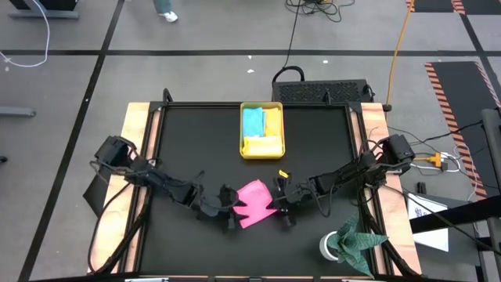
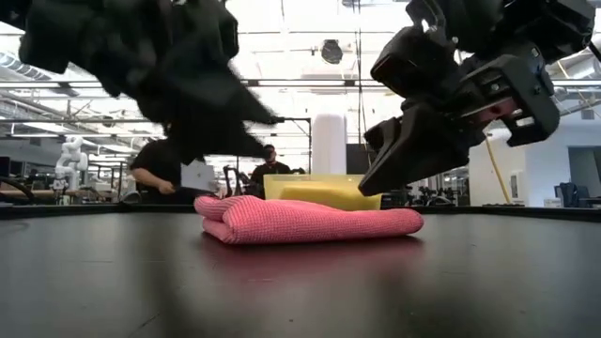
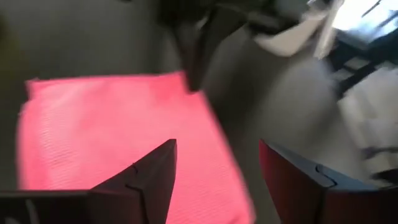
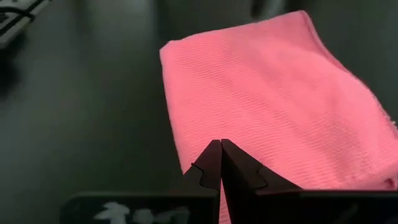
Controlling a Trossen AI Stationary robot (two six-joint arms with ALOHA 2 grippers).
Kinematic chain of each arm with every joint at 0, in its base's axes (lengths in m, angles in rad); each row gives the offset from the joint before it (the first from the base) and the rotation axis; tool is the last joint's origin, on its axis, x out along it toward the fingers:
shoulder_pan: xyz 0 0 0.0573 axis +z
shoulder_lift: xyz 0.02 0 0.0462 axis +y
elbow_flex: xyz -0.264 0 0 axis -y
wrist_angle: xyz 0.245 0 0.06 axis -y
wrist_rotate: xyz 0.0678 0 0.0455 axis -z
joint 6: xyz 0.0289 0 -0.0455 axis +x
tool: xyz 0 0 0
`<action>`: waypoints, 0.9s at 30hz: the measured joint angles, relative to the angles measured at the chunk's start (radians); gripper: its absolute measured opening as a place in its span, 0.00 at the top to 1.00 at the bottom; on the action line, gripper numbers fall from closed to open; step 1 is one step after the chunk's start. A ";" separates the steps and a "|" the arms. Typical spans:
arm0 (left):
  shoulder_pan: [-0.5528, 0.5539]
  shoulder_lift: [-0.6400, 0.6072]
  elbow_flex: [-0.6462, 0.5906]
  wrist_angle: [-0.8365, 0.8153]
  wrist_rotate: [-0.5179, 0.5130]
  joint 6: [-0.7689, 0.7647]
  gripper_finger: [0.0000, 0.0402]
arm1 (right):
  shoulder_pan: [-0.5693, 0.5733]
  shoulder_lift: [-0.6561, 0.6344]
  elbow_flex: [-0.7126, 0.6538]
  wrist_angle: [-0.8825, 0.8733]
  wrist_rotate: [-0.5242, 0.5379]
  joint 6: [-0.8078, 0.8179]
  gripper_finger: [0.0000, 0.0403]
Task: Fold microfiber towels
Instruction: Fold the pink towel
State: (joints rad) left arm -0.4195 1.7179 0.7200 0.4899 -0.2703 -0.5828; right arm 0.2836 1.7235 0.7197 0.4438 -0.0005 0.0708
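The pink towel (image 1: 254, 202) lies folded on the tabletop (image 1: 196, 149) between my end effectors. My left end effector (image 3: 214, 177) gapes wide and empty, my right (image 4: 221, 163) is pinched closed. Folded towels already fill the tray (image 1: 261, 151); this one looks nearly finished.

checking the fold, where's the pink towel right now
In the high view the pink towel lies folded on the black table, near its middle, between the left gripper and the right gripper.
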 joint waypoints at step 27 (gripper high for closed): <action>0.088 -0.017 0.027 -0.155 -0.069 0.216 0.70 | 0.142 0.053 0.010 0.156 -0.027 -0.240 0.85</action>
State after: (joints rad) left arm -0.3318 1.7009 0.7473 0.3344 -0.3390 -0.3665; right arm 0.4259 1.7768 0.7292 0.6003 -0.0280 -0.1692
